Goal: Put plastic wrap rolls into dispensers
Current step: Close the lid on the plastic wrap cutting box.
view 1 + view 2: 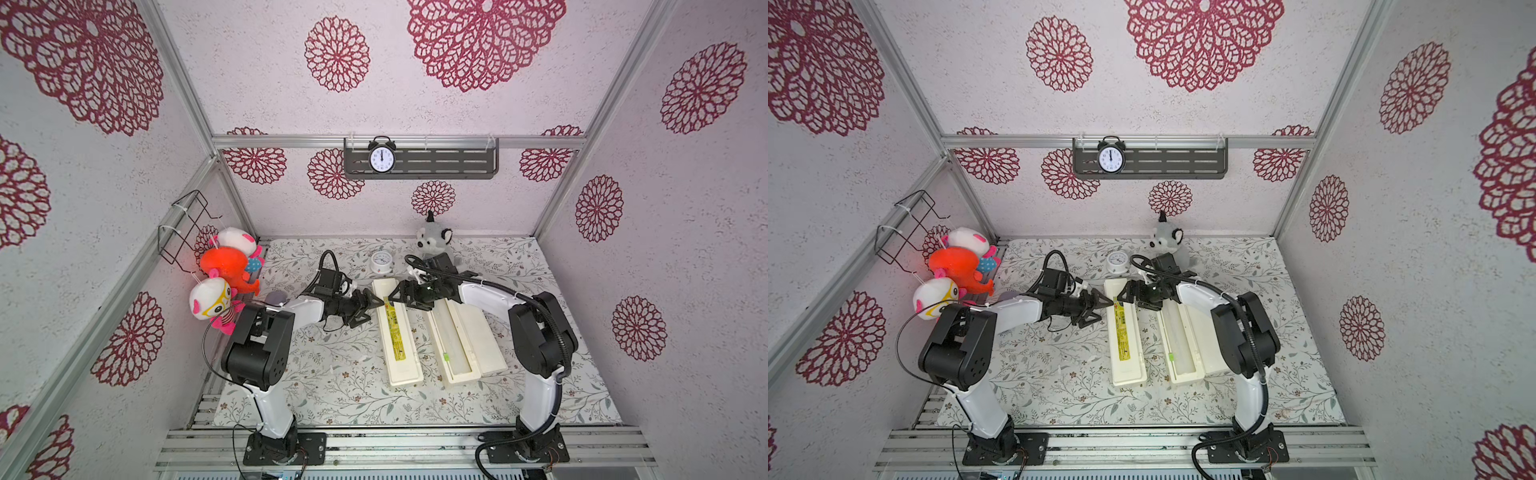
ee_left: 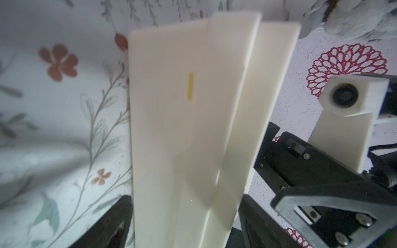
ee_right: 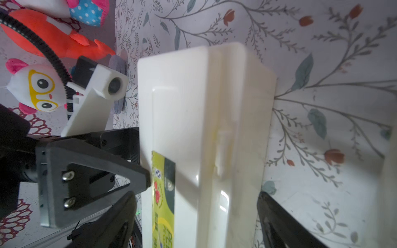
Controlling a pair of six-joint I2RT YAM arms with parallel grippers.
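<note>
Two cream-white dispensers lie side by side on the floral cloth in both top views. The left dispenser (image 1: 400, 336) (image 1: 1126, 338) is closed and carries a yellow-green label. The right dispenser (image 1: 440, 353) (image 1: 1167, 353) lies open, lid folded to the right, and a pale greyish length in its trough (image 1: 453, 332) looks like a plastic wrap roll. My left gripper (image 1: 376, 309) (image 2: 184, 214) and right gripper (image 1: 398, 298) (image 3: 197, 206) face each other across the far part of the closed dispenser. Both are open, with the box between their fingers (image 2: 113, 223) (image 3: 279, 221).
A small round white dial (image 1: 381, 262) and a grey plush animal (image 1: 434, 241) sit at the back of the table. Colourful plush toys (image 1: 226, 270) hang by a wire basket (image 1: 187, 224) on the left wall. A black alarm clock (image 1: 381, 157) stands on the shelf.
</note>
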